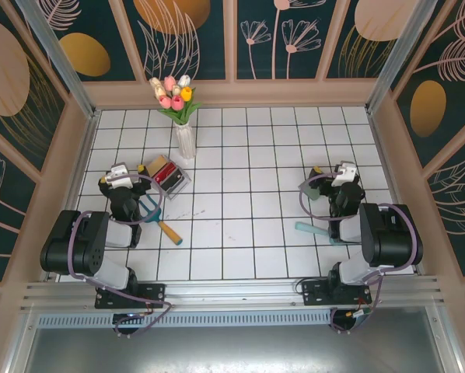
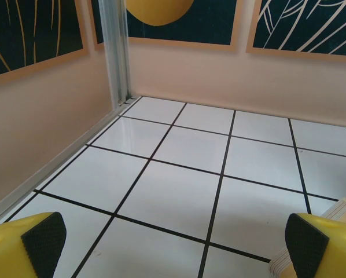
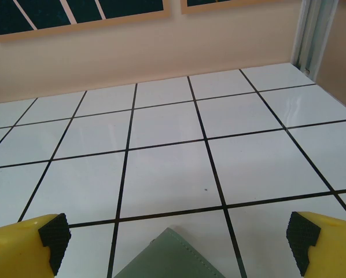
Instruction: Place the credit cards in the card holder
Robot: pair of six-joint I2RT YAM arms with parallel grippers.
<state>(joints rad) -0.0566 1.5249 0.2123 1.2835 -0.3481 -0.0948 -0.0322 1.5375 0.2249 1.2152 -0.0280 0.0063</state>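
Two grippers: I am holding both spread wide, with nothing between the pads.
Left gripper (image 2: 173, 249): I am hovering it low over bare tile at the left of the table (image 1: 240, 194), aiming at the far left corner; it is gripping nothing.
Right gripper (image 3: 179, 246): I am hanging it low at the right side, aiming far; its fingers are standing fully apart and empty, likely so they can straddle what lies below.
Card holder (image 3: 170, 258): a sage-green stitched corner is lying flat on the tile just under and between my right fingers; I cannot tell whether it is folded shut.
Credit cards (image 1: 166, 228): what I am taking for them is standing in the clear box at the left, red, black and tan pieces beside my left gripper, well apart from the holder.
Clear box (image 1: 170, 176): sitting just right of my left gripper, holding red contents.
Vase of tulips (image 1: 184, 140): standing far, off both paths.
Progress: I am judging no card loaded yet.
Why this split: cards are on the left arm's side and the holder on the right's, so I am expecting left to fetch and right to steady.
Risk: thin cards in the clear box are offering little edge to pinch.
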